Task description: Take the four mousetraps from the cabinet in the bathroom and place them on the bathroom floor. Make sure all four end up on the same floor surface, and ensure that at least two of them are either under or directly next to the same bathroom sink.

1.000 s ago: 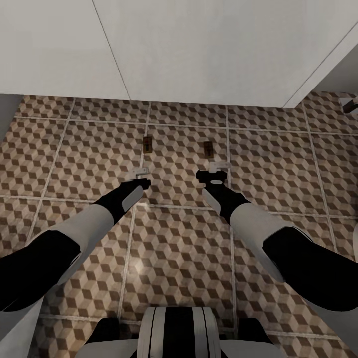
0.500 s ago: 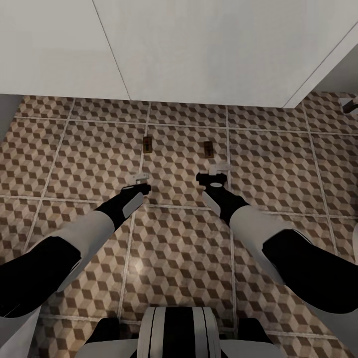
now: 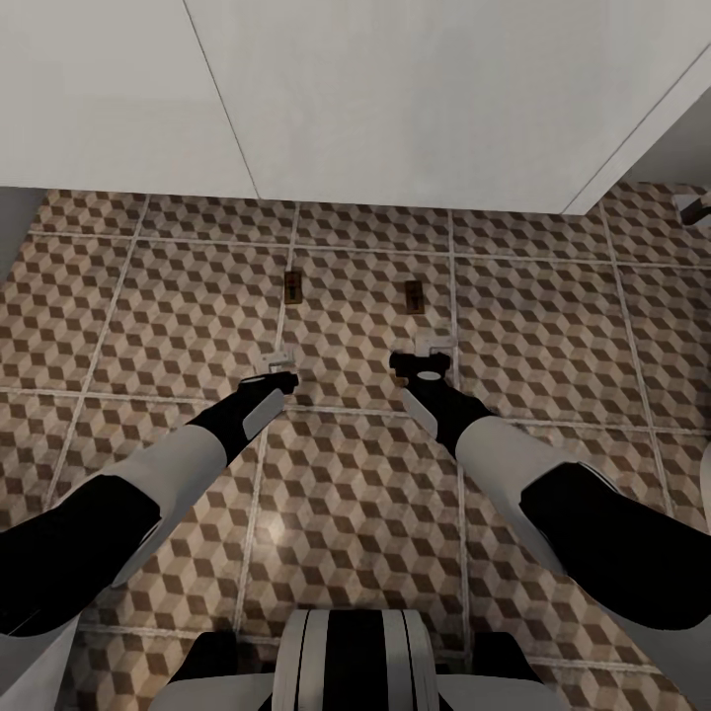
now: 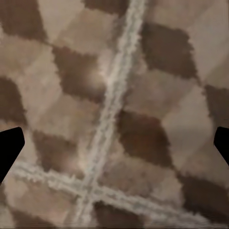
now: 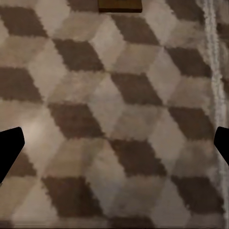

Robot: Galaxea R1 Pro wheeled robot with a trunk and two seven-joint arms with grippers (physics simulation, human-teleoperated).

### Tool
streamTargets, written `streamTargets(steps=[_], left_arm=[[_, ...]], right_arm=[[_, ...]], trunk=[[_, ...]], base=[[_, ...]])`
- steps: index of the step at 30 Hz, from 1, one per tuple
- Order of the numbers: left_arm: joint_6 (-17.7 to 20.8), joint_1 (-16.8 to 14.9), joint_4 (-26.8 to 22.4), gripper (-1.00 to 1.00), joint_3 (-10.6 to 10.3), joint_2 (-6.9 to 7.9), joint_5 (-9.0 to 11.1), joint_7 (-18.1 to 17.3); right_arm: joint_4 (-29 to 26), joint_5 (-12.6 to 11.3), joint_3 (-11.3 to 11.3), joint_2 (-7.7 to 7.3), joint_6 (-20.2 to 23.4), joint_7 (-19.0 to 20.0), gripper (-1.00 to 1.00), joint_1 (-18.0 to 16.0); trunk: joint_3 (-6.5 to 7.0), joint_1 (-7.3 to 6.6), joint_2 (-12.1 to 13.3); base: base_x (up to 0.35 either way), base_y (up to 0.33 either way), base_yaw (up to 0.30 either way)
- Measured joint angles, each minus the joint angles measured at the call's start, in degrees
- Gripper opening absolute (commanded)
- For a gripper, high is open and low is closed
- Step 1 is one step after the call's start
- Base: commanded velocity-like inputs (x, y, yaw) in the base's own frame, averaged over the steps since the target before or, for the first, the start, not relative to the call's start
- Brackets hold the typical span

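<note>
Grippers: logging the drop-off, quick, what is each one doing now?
Left gripper: open, holding nothing.
Right gripper: open, holding nothing.

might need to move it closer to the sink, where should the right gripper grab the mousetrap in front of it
Probably across the long edges of the right mousetrap, coming straight down. It is a thin slab lying flat on the bathroom floor, so only the narrow width fits between the open right gripper fingers.

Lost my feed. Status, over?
Left pincer open, empty. Right pincer open, empty. Two mousetraps on floor just ahead. Nothing blocking.
</note>
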Motion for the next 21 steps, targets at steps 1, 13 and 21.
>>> streamTargets(steps=[1,13,21], left_arm=[[0.0,0.2,0.0,1.0,0.0,0.01,0.0,0.0],[0.0,1.8,0.0,1.0,0.0,-0.1,0.0,0.0],[0.0,2.1,0.0,1.0,0.0,0.03,0.0,0.0]], right_arm=[[0.0,0.0,0.0,0.0,0.0,0.0,1.0,0.1],[0.1,-0.1,0.0,0.0,0.1,-0.2,1.0,2.0],[0.1,0.1,0.0,0.0,0.1,-0.2,1.0,2.6]], trunk=[[0.0,0.0,0.0],[0.0,0.0,0.0],[0.0,0.0,0.0]], base=[[0.0,0.0,0.0],[0.0,0.0,0.0],[0.0,0.0,0.0]])
